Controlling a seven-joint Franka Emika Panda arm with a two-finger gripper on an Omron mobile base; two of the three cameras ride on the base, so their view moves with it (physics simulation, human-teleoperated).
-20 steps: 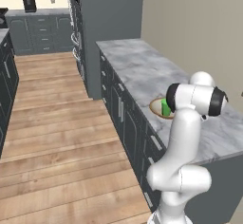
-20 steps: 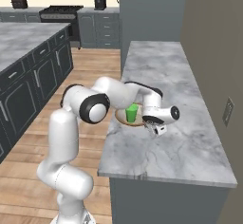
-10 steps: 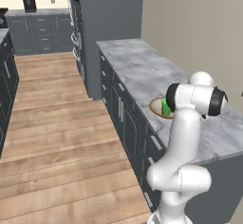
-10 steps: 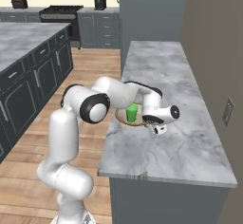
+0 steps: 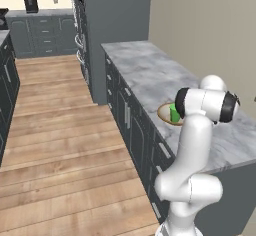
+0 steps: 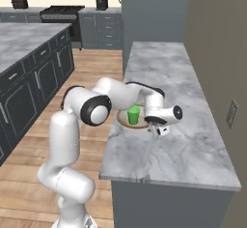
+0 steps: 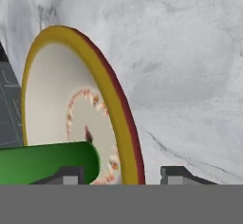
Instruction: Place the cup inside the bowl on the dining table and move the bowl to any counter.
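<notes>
Tool [image 7: 118, 175] fingers apart astride bowl [image 7: 52, 104] rim, cup [image 7: 45, 163] inside; no writing legible.

From the left base view my own forearm covers the right part of the bowl [image 5: 167, 113] and the right side of the cup [image 5: 174, 113], and my hand is lost behind my wrist there. From the right base view my hand [image 6: 157, 129] is too small to read how its jaws stand. In the hand view the cup [image 7: 47, 163] is cut off at the left edge, the bowl [image 7: 111, 95] runs under the bottom band, and the tabletop [image 7: 190, 66] spills past the frame.
</notes>
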